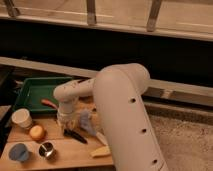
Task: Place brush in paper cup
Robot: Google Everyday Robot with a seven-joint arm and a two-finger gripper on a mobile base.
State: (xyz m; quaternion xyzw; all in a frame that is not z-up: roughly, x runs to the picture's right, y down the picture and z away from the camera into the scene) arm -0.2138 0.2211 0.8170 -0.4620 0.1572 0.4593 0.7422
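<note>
The brush (pixel 75 135), slim and black, lies on the wooden tabletop (pixel 65 157), pointing to the lower right. My gripper (pixel 65 125) hangs at the end of the white arm (pixel 120 105), right over the brush's left end, close to or touching it. The paper cup (pixel 22 118), cream-coloured and upright, stands to the left of the gripper, beside the green tray. I cannot tell whether the brush is gripped.
A green tray (pixel 30 87) at the back left holds an orange-red object (pixel 48 103). A round orange fruit (pixel 36 132), a blue cup (pixel 19 152), a small metal cup (pixel 46 149), a pale yellow object (pixel 100 151) and a bluish thing (pixel 87 122) crowd the board.
</note>
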